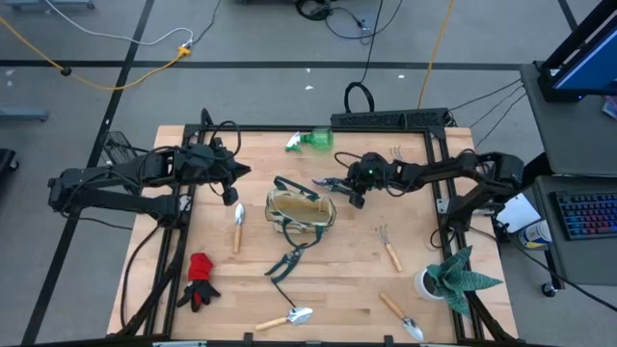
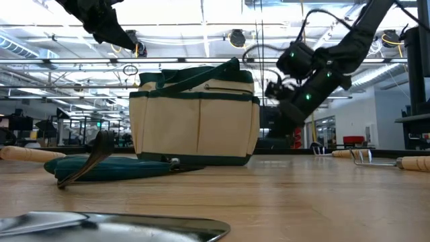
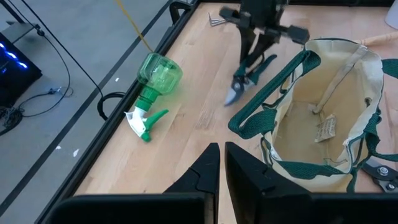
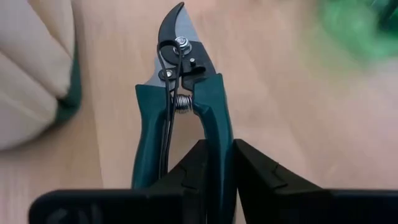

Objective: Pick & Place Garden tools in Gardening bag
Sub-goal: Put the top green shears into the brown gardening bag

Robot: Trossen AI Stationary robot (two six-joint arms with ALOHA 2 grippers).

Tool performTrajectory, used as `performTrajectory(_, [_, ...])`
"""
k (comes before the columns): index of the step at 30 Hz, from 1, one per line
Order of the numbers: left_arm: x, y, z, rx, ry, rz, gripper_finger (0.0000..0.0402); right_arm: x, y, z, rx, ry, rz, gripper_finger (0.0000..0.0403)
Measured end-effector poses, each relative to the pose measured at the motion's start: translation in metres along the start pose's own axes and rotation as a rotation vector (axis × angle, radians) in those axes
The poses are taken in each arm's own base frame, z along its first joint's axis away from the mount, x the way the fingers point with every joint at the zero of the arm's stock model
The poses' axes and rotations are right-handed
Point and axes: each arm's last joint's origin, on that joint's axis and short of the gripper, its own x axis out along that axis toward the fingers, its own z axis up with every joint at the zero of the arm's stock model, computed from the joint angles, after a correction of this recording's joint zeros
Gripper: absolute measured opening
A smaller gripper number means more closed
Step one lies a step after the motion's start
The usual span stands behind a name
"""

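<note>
The cream-and-green gardening bag (image 1: 301, 210) stands open on its base at the table's middle, and also shows in the low view (image 2: 195, 117). My right gripper (image 1: 349, 185) is just right of the bag, shut on teal-handled pruning shears (image 4: 180, 112). My left gripper (image 1: 238, 173) hovers shut and empty left of the bag. On the table lie a green spray bottle (image 1: 310, 141), a trowel (image 1: 237, 227), teal-handled shears (image 1: 287, 260), a red glove (image 1: 200, 280), two more trowels (image 1: 289, 316) (image 1: 400, 316) and two fork-rakes (image 1: 388, 248) (image 1: 397, 154). My right gripper pinches one teal handle (image 4: 219, 134) of the shears between its two fingers, behind the spring, fingers lying along the handle. The other handle (image 4: 146, 143) is outside the fingers. The shears are tilted, blade end (image 3: 233, 93) lowest and toward the bag, apparently clear of the table.
A potted spiky plant (image 1: 451, 278) stands at the near right. A black power strip (image 1: 390, 120) and cables lie along the far edge. The bag's dark loop handles (image 3: 267, 102) hang over its rim on opposite sides.
</note>
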Motion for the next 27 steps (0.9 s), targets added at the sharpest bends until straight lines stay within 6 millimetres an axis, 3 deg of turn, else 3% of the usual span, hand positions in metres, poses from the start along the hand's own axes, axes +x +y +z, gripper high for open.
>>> performTrajectory(8, [0.000, 0.000, -0.001, 0.004, 0.015, -0.001, 0.0031, -0.013, 0.000, 0.012, -0.007, -0.073, -0.005, 0.0048])
performTrajectory(19, [0.000, 0.000, -0.001, 0.003, 0.014, -0.001, 0.0031, -0.016, 0.000, 0.020, -0.053, -0.151, -0.016, 0.0048])
performTrajectory(27, [0.000, 0.000, -0.001, 0.003, 0.014, -0.001, 0.0031, -0.019, -0.001, 0.036, -0.071, -0.315, -0.030, 0.0049])
